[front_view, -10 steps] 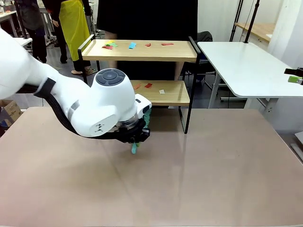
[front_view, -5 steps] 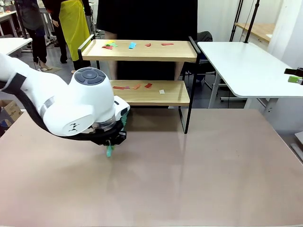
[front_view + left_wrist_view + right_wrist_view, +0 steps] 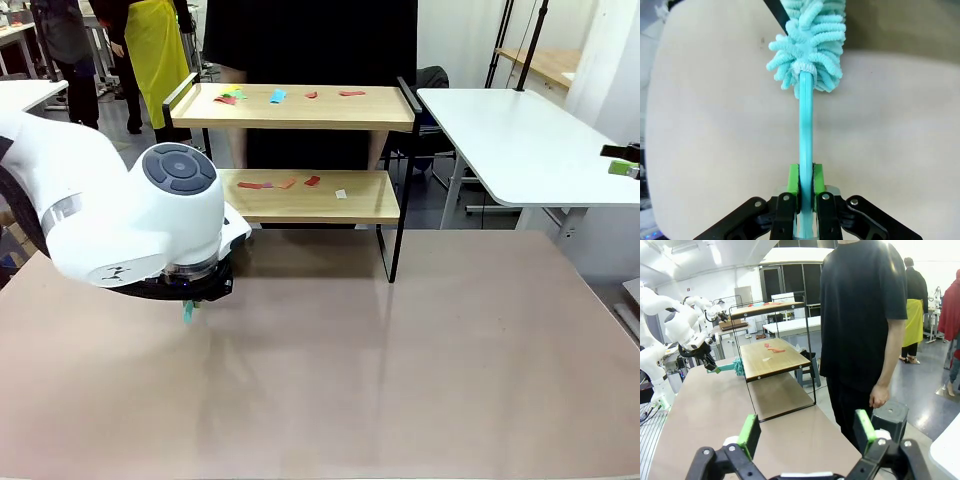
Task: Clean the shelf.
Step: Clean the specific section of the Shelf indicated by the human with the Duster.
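Over tabletop (image 3: 420, 370), left claw (image 3: 806, 175) clamps duster (image 3: 806, 110), its head cut off; right claw (image 3: 807, 430) apart.

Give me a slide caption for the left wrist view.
Left pincer shut on the teal handle of a fluffy duster, held out over the beige table.

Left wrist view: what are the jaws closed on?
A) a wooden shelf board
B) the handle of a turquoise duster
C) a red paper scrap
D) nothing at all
B: the left gripper has its jaws pinched on the thin plastic handle of the turquoise duster, whose fluffy chenille head sticks out ahead over the table.
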`<state>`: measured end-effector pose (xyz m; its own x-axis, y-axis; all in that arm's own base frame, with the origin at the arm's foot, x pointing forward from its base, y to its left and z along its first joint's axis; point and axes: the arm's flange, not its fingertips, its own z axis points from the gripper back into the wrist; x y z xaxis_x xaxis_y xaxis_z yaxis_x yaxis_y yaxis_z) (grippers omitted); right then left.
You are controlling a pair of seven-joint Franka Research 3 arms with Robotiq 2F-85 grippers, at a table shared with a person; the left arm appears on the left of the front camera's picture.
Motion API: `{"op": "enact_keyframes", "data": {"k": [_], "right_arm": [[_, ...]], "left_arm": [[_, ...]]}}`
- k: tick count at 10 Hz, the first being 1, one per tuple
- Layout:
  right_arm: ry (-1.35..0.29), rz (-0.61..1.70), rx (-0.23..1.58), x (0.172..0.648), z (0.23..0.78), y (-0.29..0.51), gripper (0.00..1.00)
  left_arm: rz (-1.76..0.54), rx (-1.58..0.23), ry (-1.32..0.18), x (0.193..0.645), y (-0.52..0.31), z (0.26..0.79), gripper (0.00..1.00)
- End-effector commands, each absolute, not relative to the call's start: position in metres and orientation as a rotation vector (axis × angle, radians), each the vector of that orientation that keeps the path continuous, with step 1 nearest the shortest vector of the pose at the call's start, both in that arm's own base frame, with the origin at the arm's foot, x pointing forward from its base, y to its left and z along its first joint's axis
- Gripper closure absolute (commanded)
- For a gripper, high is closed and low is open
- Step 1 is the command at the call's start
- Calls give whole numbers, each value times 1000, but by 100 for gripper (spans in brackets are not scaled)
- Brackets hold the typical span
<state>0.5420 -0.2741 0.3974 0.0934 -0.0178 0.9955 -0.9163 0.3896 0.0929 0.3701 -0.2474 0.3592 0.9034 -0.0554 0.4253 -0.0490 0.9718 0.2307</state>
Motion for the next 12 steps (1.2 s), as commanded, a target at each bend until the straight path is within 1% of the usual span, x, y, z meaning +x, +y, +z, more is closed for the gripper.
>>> {"op": "enact_keyframes", "data": {"k": [1,2,6,9,12], "right_arm": [[-1307,852,952,543,401,-272,0],[-1307,852,952,543,401,-272,0],[-1307,852,952,543,401,-272,0],[-1307,852,952,543,401,-272,0],[-1307,852,952,543,401,-272,0]], "left_arm": [[5,214,-526,358,-253,362,87],[-3,240,-444,370,-247,359,87],[-11,242,-452,366,-252,360,87],[-178,66,-450,359,-243,371,87],[-381,3,-453,352,-225,379,87]]}}
